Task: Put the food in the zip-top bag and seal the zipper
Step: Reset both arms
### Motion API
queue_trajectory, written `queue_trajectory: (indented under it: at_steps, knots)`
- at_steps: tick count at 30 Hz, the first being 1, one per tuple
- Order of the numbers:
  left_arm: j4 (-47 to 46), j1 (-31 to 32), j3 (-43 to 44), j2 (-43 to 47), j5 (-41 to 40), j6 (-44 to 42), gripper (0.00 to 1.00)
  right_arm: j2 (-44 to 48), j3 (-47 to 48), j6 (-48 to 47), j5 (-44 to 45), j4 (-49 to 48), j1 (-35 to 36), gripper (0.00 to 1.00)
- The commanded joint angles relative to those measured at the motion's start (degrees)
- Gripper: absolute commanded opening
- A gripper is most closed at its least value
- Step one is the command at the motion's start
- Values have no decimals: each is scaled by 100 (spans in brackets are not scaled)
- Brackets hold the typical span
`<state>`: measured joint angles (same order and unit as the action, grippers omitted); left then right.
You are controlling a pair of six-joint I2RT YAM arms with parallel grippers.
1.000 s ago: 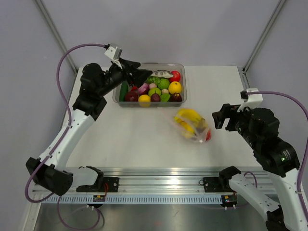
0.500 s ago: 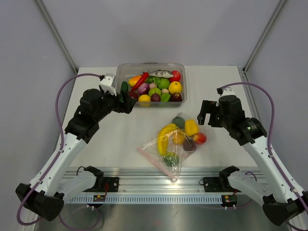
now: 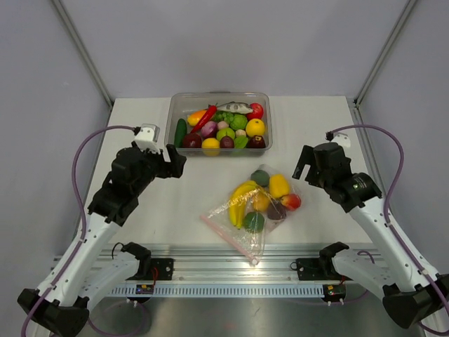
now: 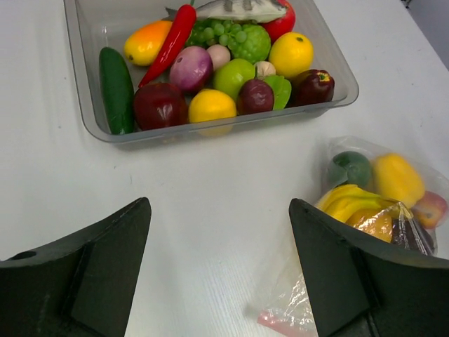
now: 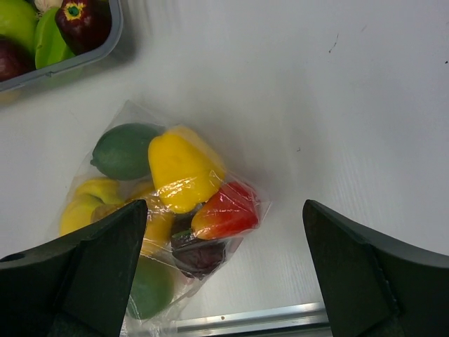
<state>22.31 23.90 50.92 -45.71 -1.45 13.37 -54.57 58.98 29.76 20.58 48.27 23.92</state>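
Both spread: left tool (image 3: 174, 162), right tool (image 3: 303, 162); zip-top bag (image 3: 254, 210) between, touching neither.

Tub (image 3: 186, 100) blocks far centre; zip-top bag (image 3: 238, 232) fills near centre; bare table (image 3: 196, 182) between, flanks open.

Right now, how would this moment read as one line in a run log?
left gripper open, empty | right gripper open, empty | food in zip-top bag on table | zipper state unclear | tub holds more food
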Motion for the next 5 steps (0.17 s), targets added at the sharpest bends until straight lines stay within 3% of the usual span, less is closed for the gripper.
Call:
queue_trajectory:
  at_steps: [1, 5]
  knots:
    - [-51, -8, -47, 159, -381, 157, 83, 349, -167, 171, 297, -371, -19, 100]
    - [-147, 1, -152, 308, -531, 219, 83, 569, -255, 127, 298, -398, -19, 99]
